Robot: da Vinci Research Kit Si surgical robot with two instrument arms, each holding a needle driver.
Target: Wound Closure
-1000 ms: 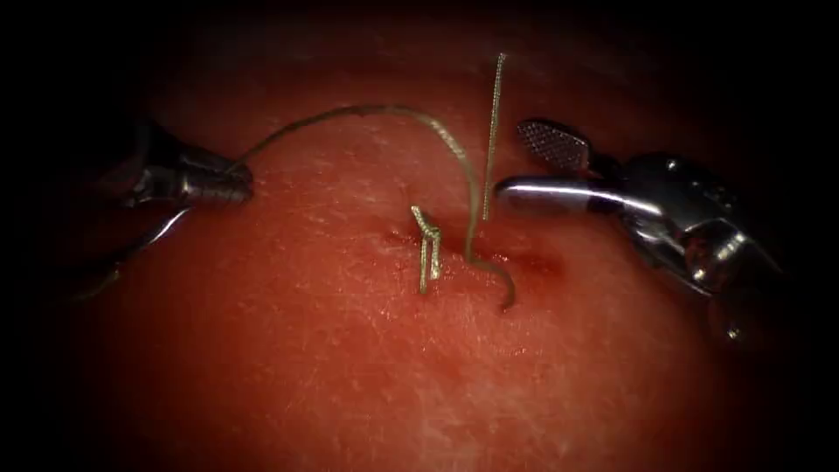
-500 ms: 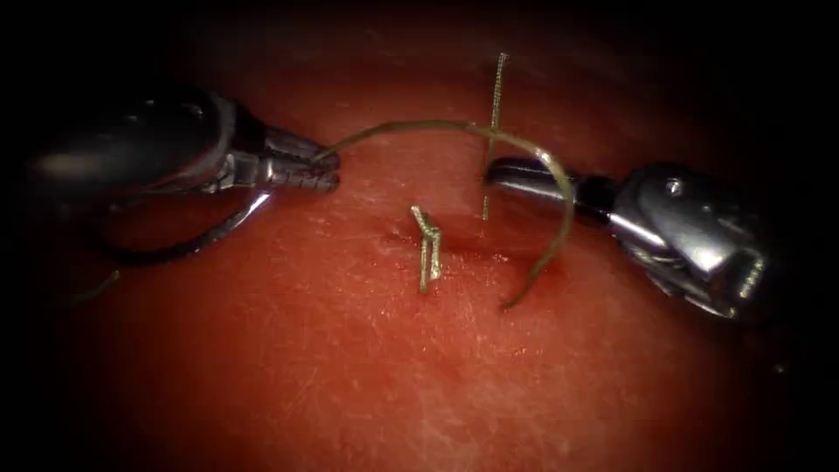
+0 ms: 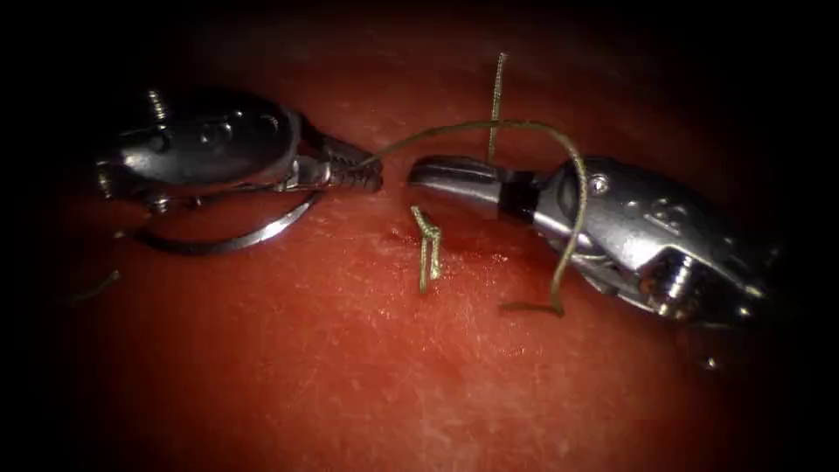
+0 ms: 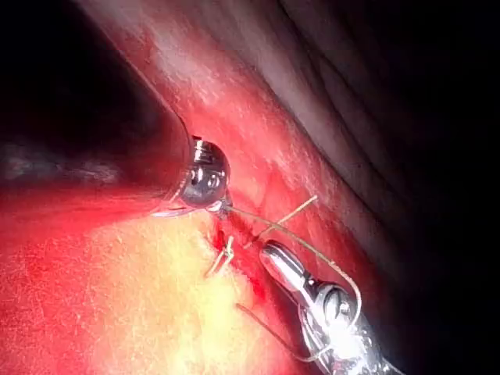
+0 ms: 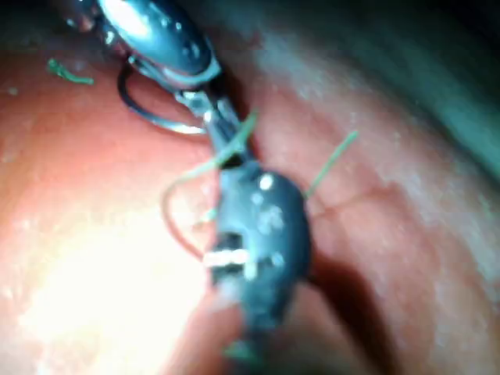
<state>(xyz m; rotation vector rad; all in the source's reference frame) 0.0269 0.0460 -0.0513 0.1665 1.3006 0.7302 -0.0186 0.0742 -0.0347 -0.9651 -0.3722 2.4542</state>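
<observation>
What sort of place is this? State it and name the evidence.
Likely a surgical-training bench: two needle drivers, left tool and right tool, work thread over cut tissue bearing an earlier knot.

Stray cut end of thread [image 3: 94,288] lying far left of the cut [image 3: 472,253] — well apart from it. Red fluid [image 3: 502,259] sitting along the cut — a darker patch.

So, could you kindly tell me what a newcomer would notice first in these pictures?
Probably the two shiny steel tools meeting tip to tip above the cut in the red tissue: the left tool grips a thin olive thread that arches over the right tool. A curved steel needle hangs under the left tool, and a short knotted stitch stands at the cut.
</observation>
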